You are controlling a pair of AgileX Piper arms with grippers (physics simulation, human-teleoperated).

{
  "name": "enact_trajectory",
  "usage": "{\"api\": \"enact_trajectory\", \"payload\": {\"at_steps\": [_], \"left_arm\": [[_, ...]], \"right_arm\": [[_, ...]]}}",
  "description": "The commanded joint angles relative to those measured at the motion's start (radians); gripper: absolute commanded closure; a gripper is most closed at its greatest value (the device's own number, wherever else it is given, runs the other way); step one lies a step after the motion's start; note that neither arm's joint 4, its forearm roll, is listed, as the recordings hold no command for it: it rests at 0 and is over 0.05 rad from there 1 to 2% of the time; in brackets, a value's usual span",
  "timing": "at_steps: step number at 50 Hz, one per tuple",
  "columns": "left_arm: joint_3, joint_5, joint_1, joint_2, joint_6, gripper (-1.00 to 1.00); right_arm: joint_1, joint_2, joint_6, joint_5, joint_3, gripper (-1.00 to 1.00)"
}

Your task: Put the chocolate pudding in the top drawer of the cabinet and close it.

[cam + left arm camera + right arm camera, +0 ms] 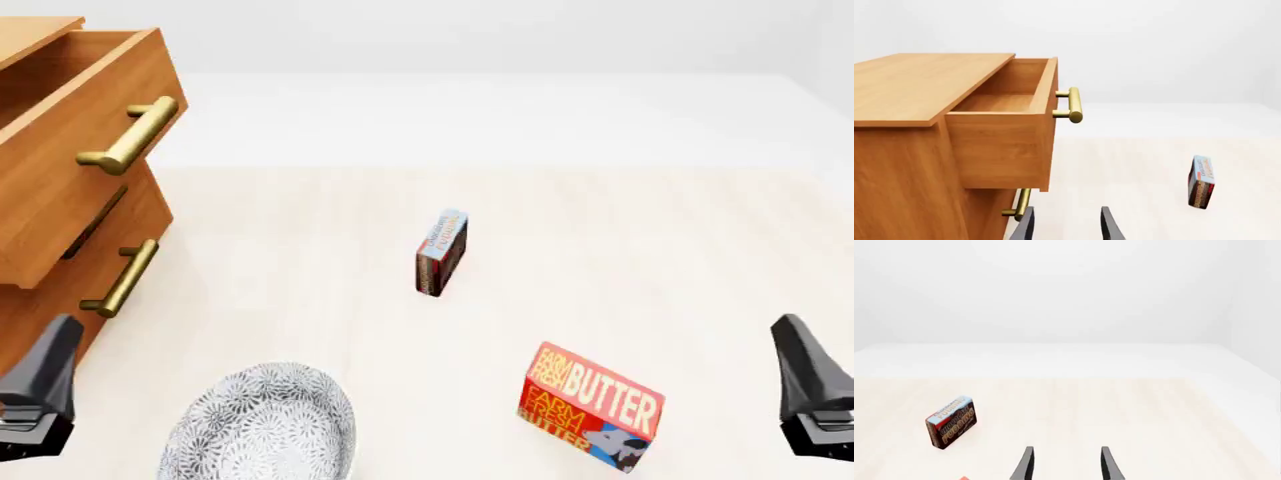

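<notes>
Chocolate pudding (441, 253) stands on edge on the tabletop (641, 250), well apart from the cabinet (34, 270), on the cabinet's handle side, w/ its long axis running away from the arms. Top drawer (74, 150) is pulled out, open, nothing seen inside. Both grippers sit near the tabletop's near edge, far from the box: left gripper (1066, 225) spread, holding nothing; right gripper (1066, 464) likewise spread, nothing btwn fingers. Box lies roughly midway btwn the two; neither arm is clearly nearer.
</notes>
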Motion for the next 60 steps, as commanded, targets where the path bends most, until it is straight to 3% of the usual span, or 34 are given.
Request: {"api": "enact_trajectory", "payload": {"at_steps": [1, 16, 20, 28, 33, 41, 52, 53, 56, 59, 60], "left_arm": [[-0.001, -0.013, -0.005, 0.025, 0.005, -1.00], [-0.016, 0.011, -0.006, 0.023, 0.003, -1.00], [-0.051, 0.036, -0.013, 0.035, 0.034, -1.00], [-0.173, 0.104, -0.041, 0.048, 0.062, -1.00], [-0.235, 0.083, -0.061, 0.151, 0.102, -1.00], [-0.355, 0.141, -0.060, 0.203, 0.130, -1.00], [-0.535, 0.231, -0.078, 0.223, 0.112, -1.00], [-0.495, 0.212, -0.078, 0.200, 0.113, -1.00], [-0.589, 0.251, -0.084, 0.251, 0.111, -1.00], [-0.538, 0.229, -0.080, 0.234, 0.120, -1.00], [-0.598, 0.260, -0.077, 0.268, 0.122, -1.00]], "right_arm": [[0.000, 0.005, -0.001, -0.001, -0.003, -1.00], [0.000, 0.003, -0.002, 0.000, -0.003, -1.00], [0.000, 0.003, -0.002, 0.000, -0.003, -1.00], [0.000, 0.003, -0.002, -0.001, -0.003, -1.00], [0.000, 0.003, -0.002, -0.001, -0.002, -1.00], [0.000, 0.002, -0.002, -0.001, -0.001, -1.00], [0.000, 0.003, -0.002, -0.001, -0.002, -1.00], [0.000, 0.002, -0.002, -0.001, -0.002, -1.00], [0.000, 0.002, -0.002, -0.001, -0.002, -1.00], [0.000, 0.003, -0.002, -0.001, -0.002, -1.00], [0.000, 0.003, -0.002, -0.001, -0.002, -1.00]]}}
